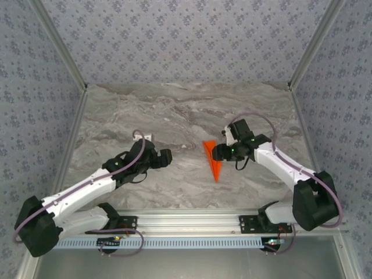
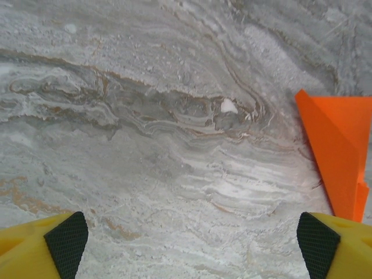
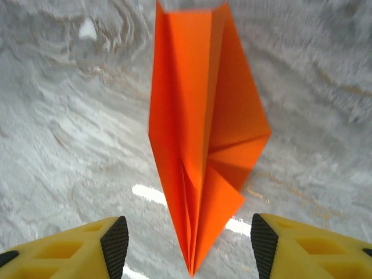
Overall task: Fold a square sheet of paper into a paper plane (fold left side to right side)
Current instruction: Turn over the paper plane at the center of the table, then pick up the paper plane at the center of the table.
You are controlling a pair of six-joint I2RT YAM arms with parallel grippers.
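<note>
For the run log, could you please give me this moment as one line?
plane: folded, on table | left pincer: open, apart from plane | right pincer: open, astride plane tip

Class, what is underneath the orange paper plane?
The paper plane lies on the grey marbled table, which is visible on either side of it. The patch directly beneath, and the plane's lower folds, are covered and cannot be seen.

Paper plane (image 1: 213,161) lies on table (image 1: 174,110) beside right tool (image 3: 189,247).
</note>
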